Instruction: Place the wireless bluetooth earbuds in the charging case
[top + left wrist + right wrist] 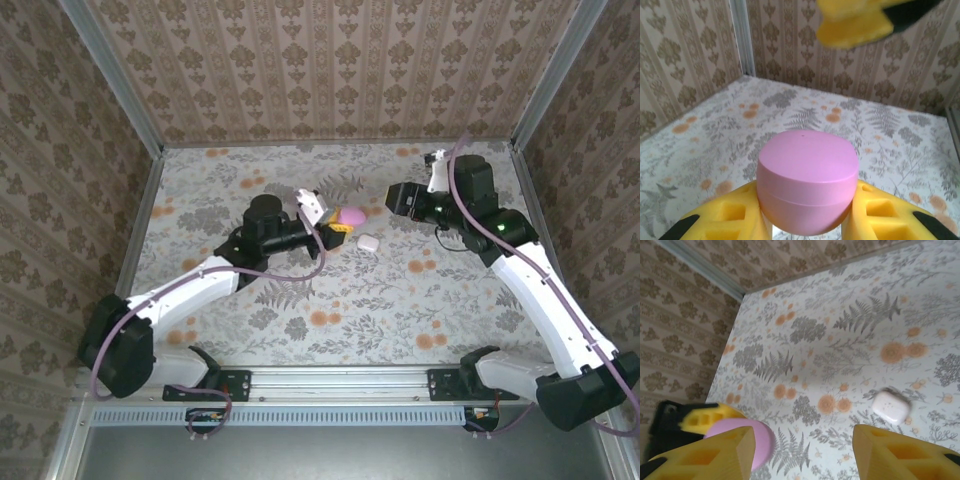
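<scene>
- My left gripper is clamped on the pink case, a bit past the middle of the table. It grips the case by its two sides. I think the case is lifted off the table.
- The case lid is shut. I see the thin line where the lid meets the bottom, and no gap.
- A small white earbud lies on the table well below the case, on its near right side. They do not touch.
- My right gripper has its fingers partly open and holds nothing. It sits to the far right of the earbud and points left, at the case.
- This matters most: from the right gripper, the earbud lies ahead and off to the near side. It is in front of one finger, not in the middle of the gap.
- The earbud is a little blurry. It looks a bit longer one way, slanted across the right wrist view, but I can't be sure.
- The left gripper is nearer to the earbud, but it is full. So I think the right one must pick the earbud up.
- The case and the left gripper are well above the earbud. I think they could get bumped.
- I think the lid has to open before the earbud can go in.
</scene>
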